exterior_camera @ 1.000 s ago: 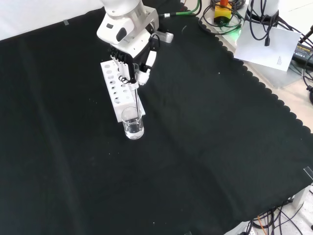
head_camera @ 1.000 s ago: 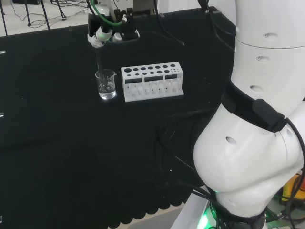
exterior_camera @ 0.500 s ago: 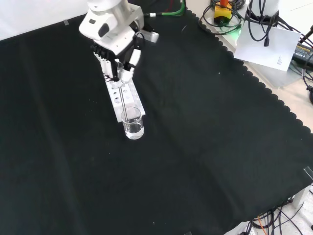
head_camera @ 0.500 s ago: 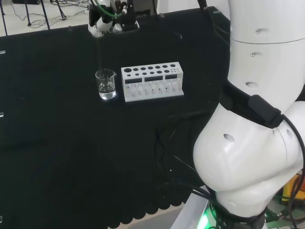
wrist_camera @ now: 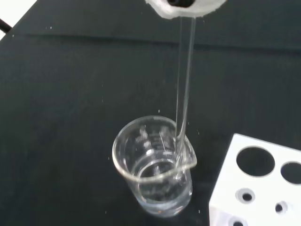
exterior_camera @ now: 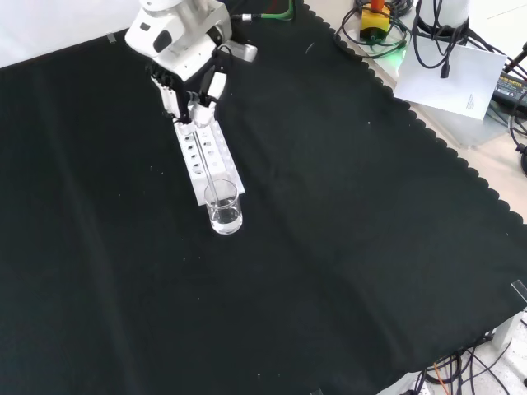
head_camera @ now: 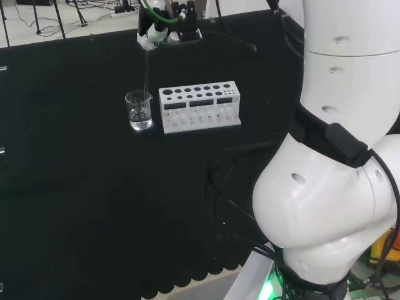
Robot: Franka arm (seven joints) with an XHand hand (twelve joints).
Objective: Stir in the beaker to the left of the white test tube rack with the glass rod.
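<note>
Nearest the front camera, the beaker stands upright on the black cloth, a clear glass piece with a little clear liquid in the bottom. In the wrist view the beaker sits just beside a corner of the white test tube rack, the two close together, though whether they touch is hard to judge.

Just behind the beaker in the front view, the rack runs away from the camera as a long white block with rows of round holes. In the head view the same rack lies crosswise, and the beaker stands at its left end.

Now the glass rod: it comes down nearly upright from the hand, and its lower end reaches past the beaker's rim on the side nearest the rack. It looks to be well inside the lip, down toward the liquid. In the head view the rod hangs as a thin pale line above the beaker.

Farthest back and highest, the hand holds the rod's top end, fingers curled and pinching it. In the head view the hand is well above the beaker, up near the far edge of the cloth.
</note>
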